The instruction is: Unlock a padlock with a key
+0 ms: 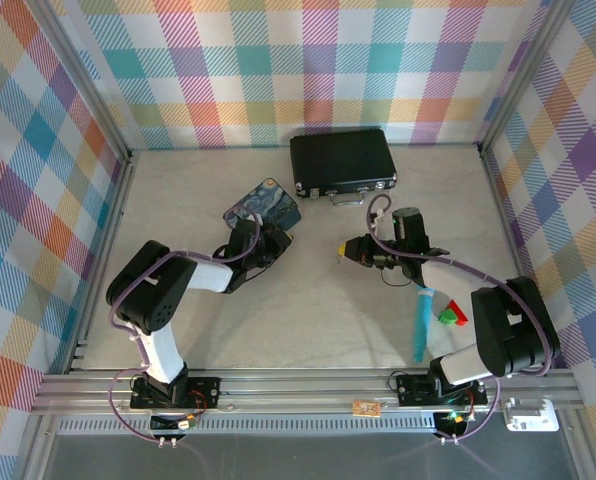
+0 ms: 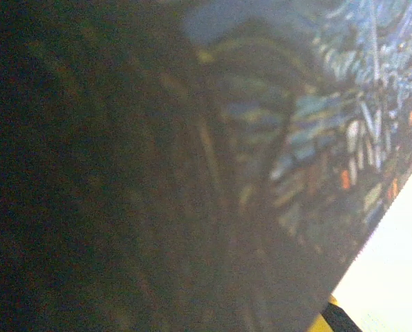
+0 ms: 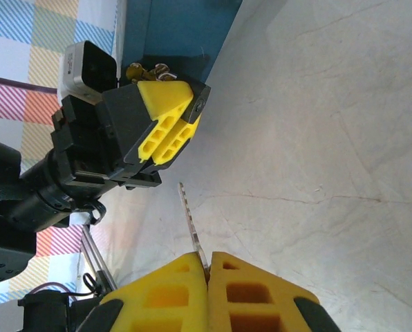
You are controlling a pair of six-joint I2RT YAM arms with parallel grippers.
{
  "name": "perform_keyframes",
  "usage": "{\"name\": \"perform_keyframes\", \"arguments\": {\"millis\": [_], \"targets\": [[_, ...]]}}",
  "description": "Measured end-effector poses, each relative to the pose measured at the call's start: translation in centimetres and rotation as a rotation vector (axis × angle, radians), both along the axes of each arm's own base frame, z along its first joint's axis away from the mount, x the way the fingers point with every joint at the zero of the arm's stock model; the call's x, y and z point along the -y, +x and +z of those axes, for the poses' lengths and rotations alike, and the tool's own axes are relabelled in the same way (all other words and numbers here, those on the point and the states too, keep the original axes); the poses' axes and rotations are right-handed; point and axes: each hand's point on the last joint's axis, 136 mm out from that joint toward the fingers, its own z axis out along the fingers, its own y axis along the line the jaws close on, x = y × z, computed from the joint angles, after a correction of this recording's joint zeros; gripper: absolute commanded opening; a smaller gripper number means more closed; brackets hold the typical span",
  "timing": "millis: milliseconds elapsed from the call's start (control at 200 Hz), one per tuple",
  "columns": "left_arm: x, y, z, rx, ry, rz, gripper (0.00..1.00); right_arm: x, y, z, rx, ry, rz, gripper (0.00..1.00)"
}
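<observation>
Key (image 3: 189,216): I'm clamping it in the right gripper (image 3: 207,259), blade out for insertion.
Left gripper (image 3: 168,123), at the tin (image 1: 264,206): I cannot tell whether it is gripping anything.

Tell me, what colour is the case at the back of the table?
Black, with silver trim; the case shows best in the top view.

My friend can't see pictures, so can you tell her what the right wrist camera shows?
The right gripper pinches a thin silver key between yellow fingers, blade pointing up over the pale table. Facing it, the left gripper sits by the edge of a blue tin.
</observation>
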Motion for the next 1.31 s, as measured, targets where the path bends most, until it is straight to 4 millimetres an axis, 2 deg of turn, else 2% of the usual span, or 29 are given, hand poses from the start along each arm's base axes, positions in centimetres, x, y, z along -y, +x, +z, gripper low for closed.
{"name": "perform_keyframes", "arguments": {"millis": [135,250,430,605,940,1185,1305], "targets": [[0.5,-0.5,1.2,-0.007,-0.042,0.001,0.00,-1.5,-0.8,0.2,-0.016,0.005,0.029,0.00],[0.6,-1.0,1.8,-0.015,-0.068,0.002,0.00,-3.6,-1.5,0.6,-0.024,0.021,0.070,0.00],[0.5,-1.5,2.0,-0.027,-0.088,0.000,0.00,-5.9,-2.1,-0.5,-0.059,0.040,0.095,0.00],[0.3,-2.2,2.4,-0.028,-0.098,0.001,0.00,-6.4,-1.3,-1.8,-0.103,0.041,0.077,0.00],[0.3,-3.4,2.4,0.004,-0.119,-0.044,0.00,-6.6,0.0,-2.2,-0.097,0.047,0.038,0.00],[0.9,-3.6,4.3,0.056,-0.159,-0.093,0.00,-7.0,0.3,-2.8,-0.087,0.051,0.040,0.00],[0.9,-3.7,4.6,0.067,-0.159,-0.103,0.00,-7.2,0.2,-2.7,-0.081,0.054,0.046,0.00]]}}
